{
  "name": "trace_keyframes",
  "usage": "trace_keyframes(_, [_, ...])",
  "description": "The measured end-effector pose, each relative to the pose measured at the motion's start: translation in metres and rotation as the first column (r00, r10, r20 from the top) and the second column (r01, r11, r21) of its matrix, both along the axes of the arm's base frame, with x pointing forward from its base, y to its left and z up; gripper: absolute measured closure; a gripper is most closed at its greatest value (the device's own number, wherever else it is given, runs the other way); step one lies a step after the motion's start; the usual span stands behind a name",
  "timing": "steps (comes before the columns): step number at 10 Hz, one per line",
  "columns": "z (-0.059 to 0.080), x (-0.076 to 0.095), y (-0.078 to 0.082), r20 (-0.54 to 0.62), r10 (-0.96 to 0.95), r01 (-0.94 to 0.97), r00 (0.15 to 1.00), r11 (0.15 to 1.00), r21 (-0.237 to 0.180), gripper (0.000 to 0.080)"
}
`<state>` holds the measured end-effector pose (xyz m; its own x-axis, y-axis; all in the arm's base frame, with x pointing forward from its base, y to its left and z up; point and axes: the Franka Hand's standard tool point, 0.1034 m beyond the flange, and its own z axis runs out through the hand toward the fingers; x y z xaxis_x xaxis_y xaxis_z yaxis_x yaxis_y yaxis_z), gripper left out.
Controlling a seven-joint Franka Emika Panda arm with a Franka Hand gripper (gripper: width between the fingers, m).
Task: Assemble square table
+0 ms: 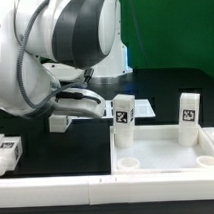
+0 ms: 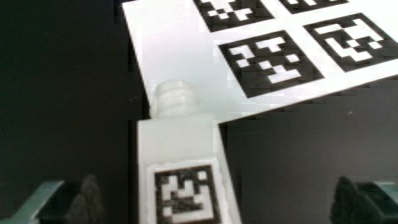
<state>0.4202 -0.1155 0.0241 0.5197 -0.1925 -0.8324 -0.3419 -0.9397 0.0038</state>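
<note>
Gripper (image 2: 217,192) released, fingers apart either side of a lying leg (image 2: 178,165) | screw tip at marker board (image 2: 267,50) edge | tabletop (image 1: 162,153) lower right in exterior view, carrying one upright leg (image 1: 123,119) and a second upright leg (image 1: 188,114).

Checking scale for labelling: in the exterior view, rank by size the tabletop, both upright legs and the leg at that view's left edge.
1. Tabletop.
2. Upright leg by the arm and the other upright leg: alike, unranked.
3. Edge leg: looks smallest, but cropped, so unsure.

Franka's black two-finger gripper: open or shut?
Open: wrist view shows the gripper fingers wide apart, flanking the short white tagged leg.
</note>
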Motion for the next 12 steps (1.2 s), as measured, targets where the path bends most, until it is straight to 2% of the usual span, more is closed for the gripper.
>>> trace_keyframes(4, [-0.0088, -0.0016, -0.0024, 0.003, -0.007, 0.008, 1.0, 1.0, -0.023, 0.0151])
trace_keyframes(7, [-0.01, -0.003, -0.0036, 0.001, -0.013, 0.013, 1.0, 1.0, -0.029, 0.0151])
trace_keyframes(9, [-0.01, -0.0032, -0.0044, 0.001, -0.015, 0.015, 1.0, 0.999, -0.029, 0.0421])
trace_keyframes(10, [-0.0099, -0.0033, -0.0047, 0.001, -0.015, 0.016, 1.0, 0.999, -0.029, 0.0421])
trace_keyframes(11, [-0.0099, -0.0033, -0.0051, 0.001, -0.016, 0.016, 1.0, 0.999, -0.029, 0.0518])
trace_keyframes(12, [-0.0099, -0.0035, -0.0054, 0.001, -0.017, 0.017, 1.0, 0.999, -0.029, 0.0517])
